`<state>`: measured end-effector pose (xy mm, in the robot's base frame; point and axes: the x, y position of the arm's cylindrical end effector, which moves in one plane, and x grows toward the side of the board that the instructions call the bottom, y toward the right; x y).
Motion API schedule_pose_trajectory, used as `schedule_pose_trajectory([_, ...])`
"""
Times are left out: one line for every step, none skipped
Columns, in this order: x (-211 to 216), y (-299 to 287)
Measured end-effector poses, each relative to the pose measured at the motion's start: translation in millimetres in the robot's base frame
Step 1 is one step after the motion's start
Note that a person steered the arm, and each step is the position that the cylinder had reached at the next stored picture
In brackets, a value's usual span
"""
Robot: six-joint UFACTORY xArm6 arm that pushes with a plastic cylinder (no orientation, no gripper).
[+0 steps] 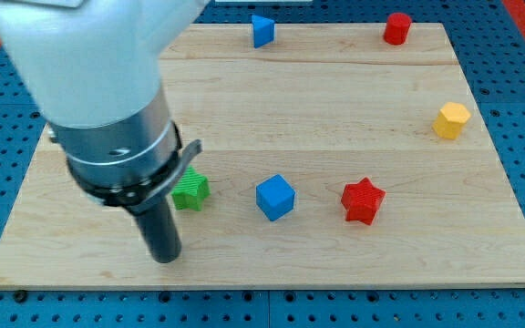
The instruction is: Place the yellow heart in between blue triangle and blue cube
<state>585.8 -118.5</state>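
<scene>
The blue cube (275, 198) sits on the wooden board (335, 91) a little below its middle. The blue triangle (262, 30) lies at the view's top edge of the board, almost straight above the cube. No yellow heart shows; the arm's large body (98, 82) hides the board's upper left. My tip (165, 260) rests on the board at the lower left, below and left of a green star block (190, 190) and well left of the blue cube, touching no block that I can see.
A red star (363, 201) lies right of the blue cube. A yellow hexagon (451, 120) sits near the right edge. A red cylinder (396, 28) stands at the top right. Blue pegboard surrounds the board.
</scene>
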Motion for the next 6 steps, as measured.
schedule_pose_trajectory([-20, -52])
schedule_pose_trajectory([-50, -101])
schedule_pose_trajectory([-103, -127])
schedule_pose_trajectory([-152, -143])
schedule_pose_trajectory([-185, -155])
schedule_pose_trajectory([-211, -158])
